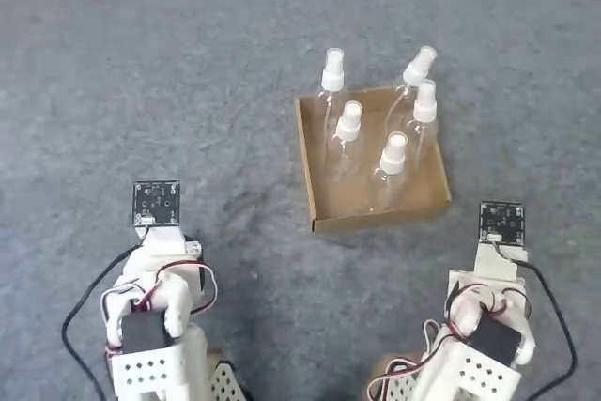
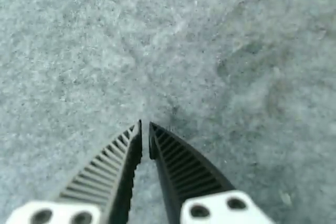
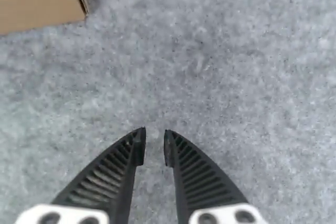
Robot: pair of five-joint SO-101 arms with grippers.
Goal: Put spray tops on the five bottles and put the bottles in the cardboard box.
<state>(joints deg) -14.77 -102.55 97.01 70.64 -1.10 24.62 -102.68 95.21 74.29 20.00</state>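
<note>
Five bottles (image 1: 390, 152) standing, spray tops (image 1: 349, 119) on, inside cardboard box (image 1: 376, 218), right of table (image 1: 141, 91) centre. Arms resting at near edge; left jaws nearly closed, right jaws narrowly parted, both empty. Task looking finished; next move calling only for checking tops are seated

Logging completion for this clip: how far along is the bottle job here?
Done, by the look of it: all five bottles wear white spray tops and stand inside the cardboard box. In hand: nothing. The left gripper and right gripper are empty over the grey mat, apart from the box. Left to do: nothing that I can see.
</note>
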